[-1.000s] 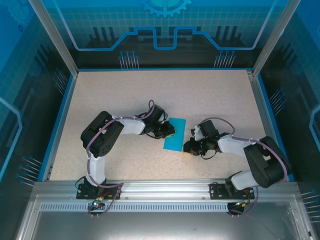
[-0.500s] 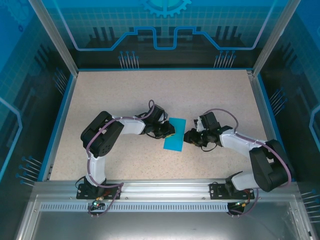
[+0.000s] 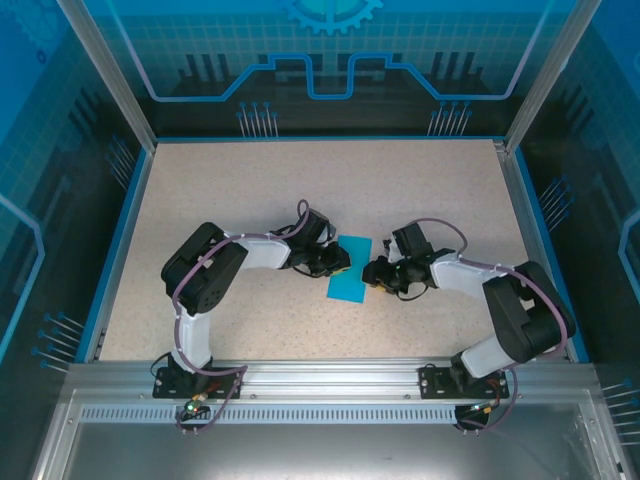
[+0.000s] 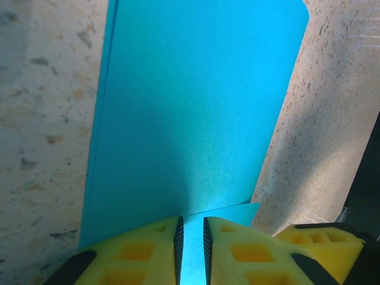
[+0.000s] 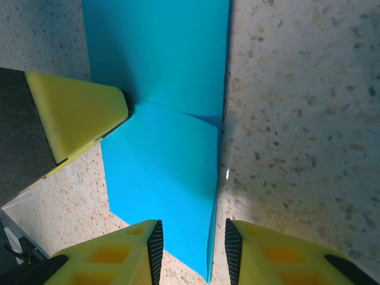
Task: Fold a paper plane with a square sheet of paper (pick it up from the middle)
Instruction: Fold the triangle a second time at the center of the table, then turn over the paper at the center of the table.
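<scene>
Your square sheet of paper (image 3: 348, 285) lies near the middle of the table (image 3: 250, 190), already creased into a narrow strip with a small flap turned over (the flap's edge shows in both wrist views). At its 9 o'clock edge you have the left gripper (image 3: 340, 263). Its fingers (image 4: 142, 246) are nearly together, a thin slit between them, tips at the paper; you cannot tell whether they pinch it. At its 4 o'clock side sits your right gripper (image 3: 375, 276), fingers (image 5: 267, 252) apart, straddling the paper's edge without clamping it.
</scene>
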